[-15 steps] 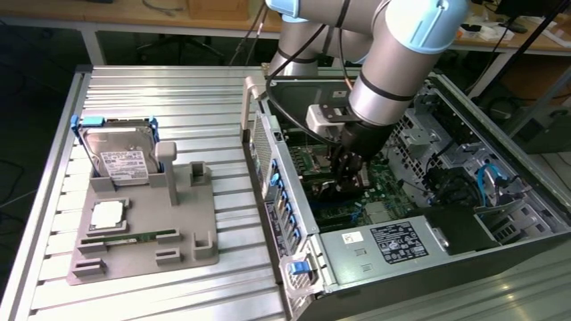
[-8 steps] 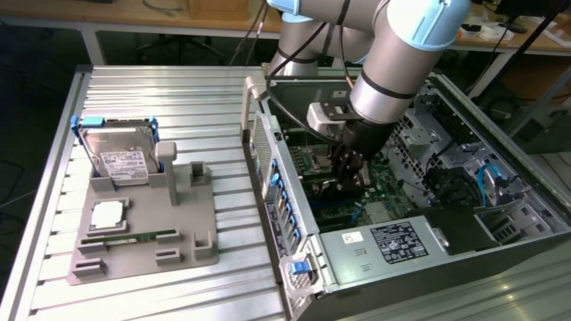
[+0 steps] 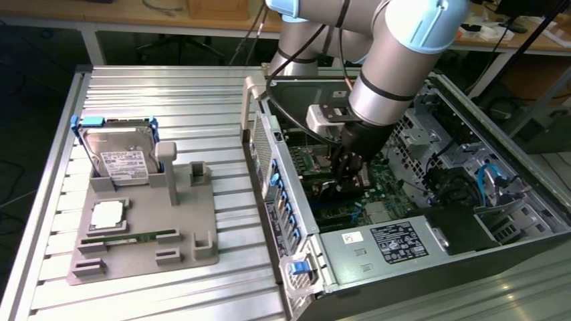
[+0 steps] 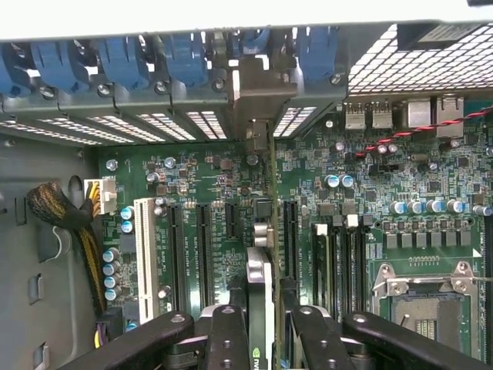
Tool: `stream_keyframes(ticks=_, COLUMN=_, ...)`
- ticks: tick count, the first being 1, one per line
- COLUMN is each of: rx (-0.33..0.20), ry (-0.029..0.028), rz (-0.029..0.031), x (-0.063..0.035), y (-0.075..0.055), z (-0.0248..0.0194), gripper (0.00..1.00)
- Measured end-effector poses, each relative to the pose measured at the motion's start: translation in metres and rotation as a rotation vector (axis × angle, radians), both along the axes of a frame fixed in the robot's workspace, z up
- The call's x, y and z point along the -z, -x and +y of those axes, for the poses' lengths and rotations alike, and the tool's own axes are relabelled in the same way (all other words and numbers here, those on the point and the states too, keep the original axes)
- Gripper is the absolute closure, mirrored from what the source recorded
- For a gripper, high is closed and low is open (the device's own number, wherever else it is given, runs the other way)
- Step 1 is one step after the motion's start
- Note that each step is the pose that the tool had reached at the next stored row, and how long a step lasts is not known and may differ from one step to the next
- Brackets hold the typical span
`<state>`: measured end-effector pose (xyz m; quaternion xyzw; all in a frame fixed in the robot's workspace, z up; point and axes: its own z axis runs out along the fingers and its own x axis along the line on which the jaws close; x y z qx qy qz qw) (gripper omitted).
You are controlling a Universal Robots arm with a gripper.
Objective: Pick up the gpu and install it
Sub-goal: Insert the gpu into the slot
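Black gripper clamped on the gpu, which stands edge-on over the green motherboard inside the open computer case. The card is judged light, stiff and fragile, best held by its upper edge, clear of contacts. The case lies on a ribbed aluminium desk beside a grey holder bearing a hard drive; wooden benches stand behind.

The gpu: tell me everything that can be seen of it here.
The gpu stands on edge over the green motherboard, seen edge-on: a thin dark card with a pale edge. The gripper clamps it between its black fingers. Its grey metal bracket meets the case's rear slot wall. Whether it is seated cannot be told.
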<state>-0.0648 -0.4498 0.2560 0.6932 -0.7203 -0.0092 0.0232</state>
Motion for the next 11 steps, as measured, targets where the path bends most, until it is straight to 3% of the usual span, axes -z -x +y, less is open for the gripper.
stream_keyframes(ticks=7, rx=0.000, ry=-0.0011, rz=-0.0004, x=0.0040, y=0.0000, z=0.0001, gripper=0.73)
stream_keyframes(ticks=11, rx=0.000, ry=-0.0012, rz=-0.0004, x=-0.0026, y=0.0000, z=0.0002, gripper=0.73)
